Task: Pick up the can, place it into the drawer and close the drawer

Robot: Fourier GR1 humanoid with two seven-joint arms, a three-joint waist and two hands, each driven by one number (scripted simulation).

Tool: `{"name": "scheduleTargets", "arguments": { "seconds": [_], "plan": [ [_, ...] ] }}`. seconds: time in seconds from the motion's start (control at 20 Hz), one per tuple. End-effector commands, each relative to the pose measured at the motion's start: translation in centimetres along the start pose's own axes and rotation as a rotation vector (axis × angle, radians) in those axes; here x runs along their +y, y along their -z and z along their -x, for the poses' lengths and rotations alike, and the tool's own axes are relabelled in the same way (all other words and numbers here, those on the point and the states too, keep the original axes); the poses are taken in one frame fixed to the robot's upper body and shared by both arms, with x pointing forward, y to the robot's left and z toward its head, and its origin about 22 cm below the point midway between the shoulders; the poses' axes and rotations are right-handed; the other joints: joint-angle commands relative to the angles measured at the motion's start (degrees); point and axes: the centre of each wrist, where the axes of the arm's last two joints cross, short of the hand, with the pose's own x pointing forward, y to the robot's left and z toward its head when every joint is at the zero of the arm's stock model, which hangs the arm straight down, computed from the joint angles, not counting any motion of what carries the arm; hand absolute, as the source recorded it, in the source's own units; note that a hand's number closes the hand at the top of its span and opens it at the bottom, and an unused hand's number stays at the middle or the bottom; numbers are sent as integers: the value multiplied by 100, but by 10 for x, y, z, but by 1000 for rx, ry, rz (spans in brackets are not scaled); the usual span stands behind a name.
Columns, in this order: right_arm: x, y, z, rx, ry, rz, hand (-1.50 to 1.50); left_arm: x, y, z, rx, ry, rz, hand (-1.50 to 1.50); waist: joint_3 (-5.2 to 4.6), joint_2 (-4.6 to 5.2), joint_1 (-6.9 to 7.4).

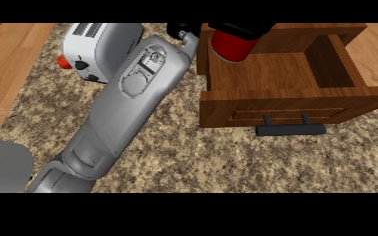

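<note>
Can (233,47) is red, held at its top by your left hand (240,30), black fingers curled round the upper end. It hangs over the back-left part of the open wooden drawer (284,111), its lower end down inside the cavity near the left wall. You can't tell from this view whether the base is touching the drawer floor.

Step in hand: placement. The pick looks done; release is not.

Next move, as I read it:
- lower until the can is seated, then spread the fingers and lift clear without dragging it against the left wall
- bring the hand round to the drawer front, where the dark handle (291,128) sits, and push it shut
- the grey forearm (133,105) crosses diagonally over the granite counter (221,160), so watch the wrist near the drawer's left rim on the way out

White toaster (96,47) sits just left of the forearm, black knobs (65,62) on its side; keep the elbow off it.

Right hand isn't in the frame.
</note>
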Motion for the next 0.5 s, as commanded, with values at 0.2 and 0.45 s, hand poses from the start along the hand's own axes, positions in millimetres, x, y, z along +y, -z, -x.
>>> {"name": "scheduleTargets", "arguments": {
  "seconds": [0.2,0.45],
  "plan": [
    [-3,-3,8,3,0,-12,-150,-23,21,-8,23,42,-22,150,4,18,-84],
    [14,14,6,7,6,-11,-150,-36,24,-17,36,69,17,150,4,27,-88]
  ]
}}
